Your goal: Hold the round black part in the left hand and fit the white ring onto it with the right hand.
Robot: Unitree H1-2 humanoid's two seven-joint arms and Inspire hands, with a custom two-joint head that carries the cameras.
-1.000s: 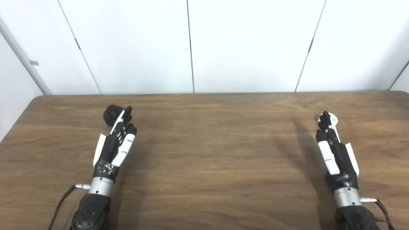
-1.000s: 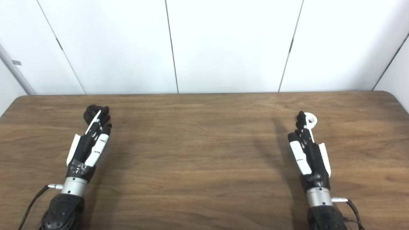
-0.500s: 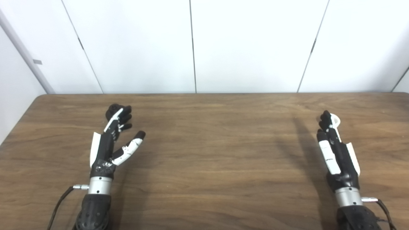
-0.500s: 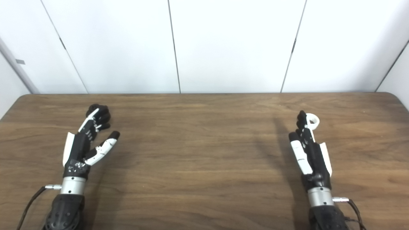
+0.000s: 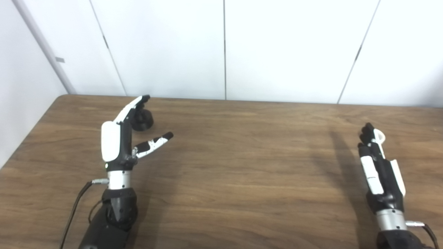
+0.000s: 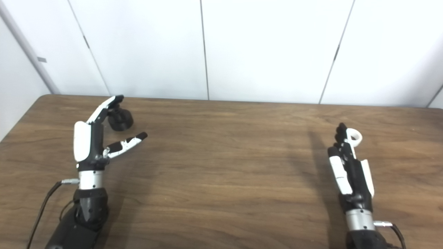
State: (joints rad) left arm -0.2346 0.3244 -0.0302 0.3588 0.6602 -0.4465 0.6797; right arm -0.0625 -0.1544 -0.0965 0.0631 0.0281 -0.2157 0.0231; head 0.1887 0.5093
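Observation:
The round black part (image 5: 142, 120) sits on the wooden table (image 5: 242, 166) at the far left. My left hand (image 5: 128, 135) is raised above the table just in front of it, open, fingers straight and thumb spread to the right; its fingertips overlap the part in both views. The white ring (image 5: 379, 136) lies on the table at the right. My right hand (image 5: 375, 162) rests low, fingers straight and together, fingertips beside the ring, holding nothing. The ring also shows in the right eye view (image 6: 355, 135).
White wall panels (image 5: 221, 48) stand right behind the table's far edge. A black cable (image 5: 74, 211) trails from my left wrist. The table's left edge runs close to my left arm.
The camera has turned left and tilted. My left hand has lifted off the table, straightened its fingers and spread its thumb. The right hand, the ring and the black part have not moved.

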